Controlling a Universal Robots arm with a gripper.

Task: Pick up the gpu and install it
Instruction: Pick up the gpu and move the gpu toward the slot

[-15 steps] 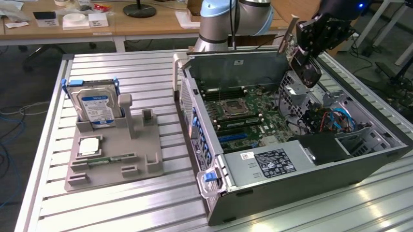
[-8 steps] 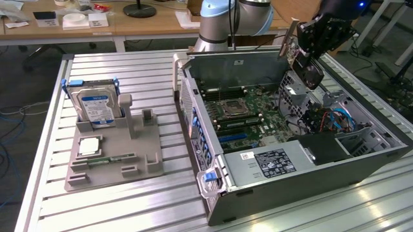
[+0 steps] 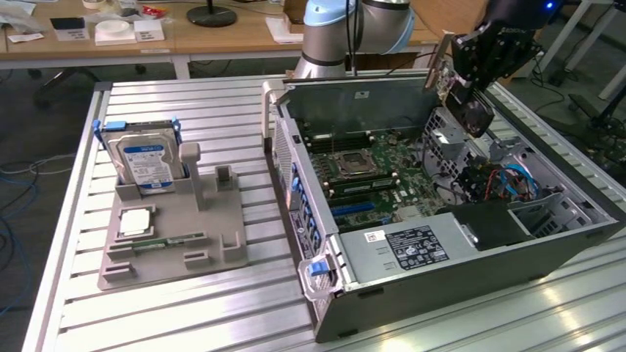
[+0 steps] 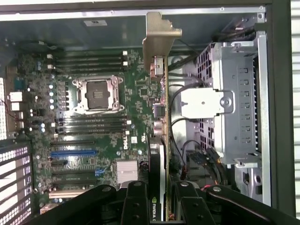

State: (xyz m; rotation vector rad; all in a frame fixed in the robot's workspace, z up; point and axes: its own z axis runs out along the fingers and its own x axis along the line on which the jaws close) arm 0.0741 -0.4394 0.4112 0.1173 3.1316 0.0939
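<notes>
My gripper (image 3: 470, 82) hangs over the far right side of the open computer case (image 3: 470, 293), shut on the gpu (image 3: 477, 114). The card is held on edge, its silver bracket toward the case's back wall. In the wrist view the gpu (image 4: 159, 47) appears edge-on, running from the bracket down to the black fingers (image 4: 136, 201) that clamp it on both sides. It floats above the motherboard (image 4: 93, 93), off to the side of the blue slot (image 4: 72, 153) and near the drive cage (image 4: 234, 98).
A grey parts holder (image 3: 176, 227) at the exterior view's left carries a hard drive (image 3: 146, 158), a processor (image 3: 134, 220) and a memory stick (image 3: 171, 240). Inside the case sit a power supply (image 3: 411, 246) and loose cables (image 3: 509, 183). The arm's base (image 3: 342, 37) stands behind the case.
</notes>
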